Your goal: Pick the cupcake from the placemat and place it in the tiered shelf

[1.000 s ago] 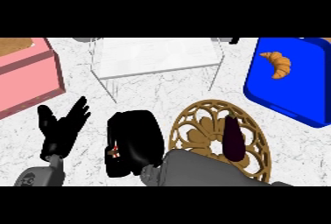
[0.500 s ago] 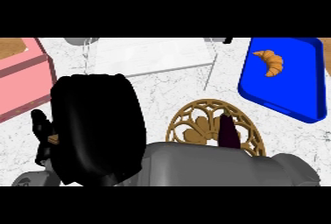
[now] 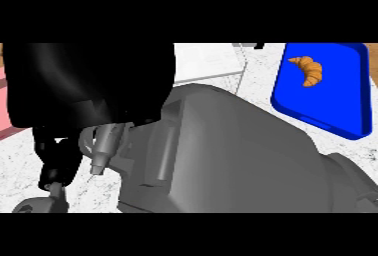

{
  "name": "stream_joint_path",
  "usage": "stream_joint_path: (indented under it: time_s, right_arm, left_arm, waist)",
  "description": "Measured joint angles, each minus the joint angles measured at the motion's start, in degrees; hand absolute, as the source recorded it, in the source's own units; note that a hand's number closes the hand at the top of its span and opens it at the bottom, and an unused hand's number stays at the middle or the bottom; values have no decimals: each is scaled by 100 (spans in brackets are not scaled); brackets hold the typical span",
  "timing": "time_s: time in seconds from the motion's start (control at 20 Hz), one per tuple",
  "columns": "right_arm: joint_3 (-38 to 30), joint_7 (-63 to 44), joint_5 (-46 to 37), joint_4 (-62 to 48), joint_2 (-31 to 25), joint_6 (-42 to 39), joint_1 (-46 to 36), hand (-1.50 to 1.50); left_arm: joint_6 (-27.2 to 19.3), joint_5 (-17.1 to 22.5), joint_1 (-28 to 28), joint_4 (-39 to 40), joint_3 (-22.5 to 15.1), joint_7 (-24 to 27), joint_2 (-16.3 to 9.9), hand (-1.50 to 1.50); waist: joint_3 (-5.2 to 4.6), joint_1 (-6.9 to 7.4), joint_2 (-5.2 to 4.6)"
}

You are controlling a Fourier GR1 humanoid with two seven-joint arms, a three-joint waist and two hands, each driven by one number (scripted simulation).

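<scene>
My right hand (image 3: 88,80) and its grey forearm (image 3: 236,150) are raised close to the view and fill most of it. I see the hand only as a black mass from behind, so whatever is under it is hidden. No cupcake shows anywhere. The white tiered shelf (image 3: 210,62) peeks out at the back, just right of the hand. My left hand (image 3: 53,160) shows in part at the lower left, below the right hand, pointing up and holding nothing.
A blue tray (image 3: 325,107) lies at the right with a croissant (image 3: 310,70) on it. A strip of a pink box (image 3: 4,120) shows at the left edge. White marbled counter (image 3: 22,165) shows at the lower left.
My right arm has risen toward the view and moved left and back. It now covers the round wicker mat and the dark thing on it. The left hand has stayed in place.
</scene>
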State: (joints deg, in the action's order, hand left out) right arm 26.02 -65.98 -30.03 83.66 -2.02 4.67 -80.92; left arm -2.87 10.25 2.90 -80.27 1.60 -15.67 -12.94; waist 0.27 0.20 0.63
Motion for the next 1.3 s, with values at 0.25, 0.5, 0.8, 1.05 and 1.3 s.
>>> stream_joint_path:
  time_s: [0.25,0.5,0.8,1.05,1.3]
  right_arm:
    - [-761,267,118,-715,-253,-202,-528,150]
    - [-1210,611,158,-1519,-412,-345,-887,150]
    - [-1564,1301,304,-2515,-594,-645,-1070,150]
    - [-1606,1848,193,-3153,-525,-703,-1127,150]
    - [-1717,2411,-25,-4031,-458,-434,-1337,150]
  left_arm:
    - [59,1,4,5,7,25,-2,0]
    - [116,-16,26,17,12,42,-9,0]
    - [112,-15,43,-92,10,-138,-6,0]
    - [181,-18,55,-43,52,-109,-27,0]
    - [192,-61,107,43,62,-4,15,0]
  waist:
    - [-6,22,-27]
    - [-3,47,-42]
    - [-13,88,-69]
    - [-10,92,-71]
    - [-3,141,-91]
